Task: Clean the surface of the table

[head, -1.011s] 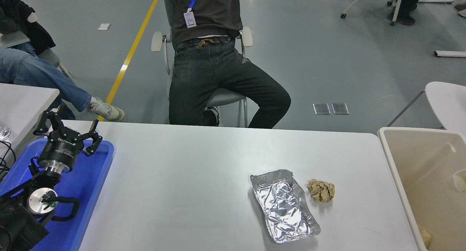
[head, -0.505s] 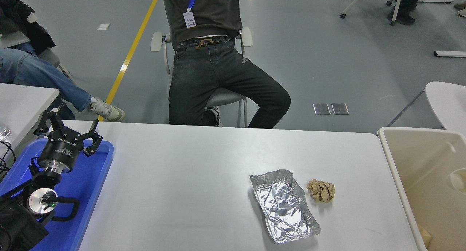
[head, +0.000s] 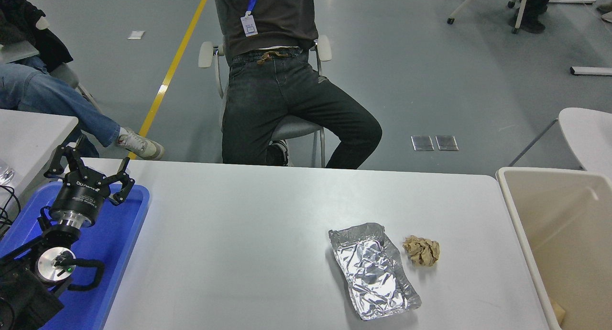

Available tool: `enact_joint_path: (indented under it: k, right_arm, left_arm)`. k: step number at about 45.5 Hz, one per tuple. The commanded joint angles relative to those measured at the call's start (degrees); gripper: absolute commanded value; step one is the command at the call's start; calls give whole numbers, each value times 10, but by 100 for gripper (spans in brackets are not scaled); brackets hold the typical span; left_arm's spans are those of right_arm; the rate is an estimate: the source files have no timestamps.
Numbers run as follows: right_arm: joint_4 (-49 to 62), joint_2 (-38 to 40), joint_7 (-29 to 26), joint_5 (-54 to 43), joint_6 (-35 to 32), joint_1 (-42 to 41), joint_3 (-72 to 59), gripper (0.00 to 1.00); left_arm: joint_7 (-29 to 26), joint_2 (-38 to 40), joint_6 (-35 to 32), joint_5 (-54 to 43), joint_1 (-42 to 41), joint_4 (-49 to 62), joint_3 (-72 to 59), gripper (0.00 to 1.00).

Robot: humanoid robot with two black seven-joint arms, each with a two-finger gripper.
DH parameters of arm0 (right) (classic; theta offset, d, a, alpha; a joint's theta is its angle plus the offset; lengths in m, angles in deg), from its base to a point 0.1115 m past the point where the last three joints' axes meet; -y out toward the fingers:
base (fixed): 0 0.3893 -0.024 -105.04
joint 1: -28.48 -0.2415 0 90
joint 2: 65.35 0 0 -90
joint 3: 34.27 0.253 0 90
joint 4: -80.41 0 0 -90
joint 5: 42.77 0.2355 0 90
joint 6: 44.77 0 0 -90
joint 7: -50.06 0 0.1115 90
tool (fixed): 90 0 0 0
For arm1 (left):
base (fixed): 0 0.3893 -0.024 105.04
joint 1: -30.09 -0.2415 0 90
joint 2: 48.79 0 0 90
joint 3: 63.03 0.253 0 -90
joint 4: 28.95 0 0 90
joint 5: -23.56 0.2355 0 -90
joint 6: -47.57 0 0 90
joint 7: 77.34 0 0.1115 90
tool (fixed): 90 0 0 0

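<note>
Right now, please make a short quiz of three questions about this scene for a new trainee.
1. True or false: the crumpled brown paper ball lies inside the foil tray.
2. Which container stands at the right end of the table surface? A) beige bin B) blue tray
3. Over what does the left gripper hang?

Key: 1 false, it lies beside it, on its right. 2 A. 3 The blue tray.

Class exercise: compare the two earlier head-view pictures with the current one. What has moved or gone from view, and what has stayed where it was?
A pale rounded thing at the right edge, inside the beige bin, sank lower and is now out of view. The foil tray and crumpled brown paper lie unmoved on the table surface. The left gripper stays parked, open, over the blue tray.
</note>
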Motion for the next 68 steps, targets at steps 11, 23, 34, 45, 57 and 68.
enact_joint_path:
  k: [11, 23, 34, 45, 57, 68]
  right_arm:
    - [25, 0, 1, 19, 11, -1, 6, 100]
    - [21, 3, -2, 115, 7, -9, 12, 100]
    - [-2, 18, -2, 155, 4, -19, 42, 100]
    - [-105, 72, -2, 155, 4, -10, 175, 100]
    - [-239, 107, -2, 155, 2, 18, 286, 100]
    - [-347, 106, 0, 155, -27, 66, 417, 100]
  left_arm:
    - [0, 0, 0, 0, 0, 0, 0, 100]
    - [0, 0, 0, 0, 0, 0, 0, 100]
    - [0, 0, 0, 0, 0, 0, 0, 100]
    - [0, 0, 0, 0, 0, 1, 0, 100]
    - [-1, 0, 0, 0, 0, 0, 0, 100]
    - [0, 0, 0, 0, 0, 0, 0, 100]
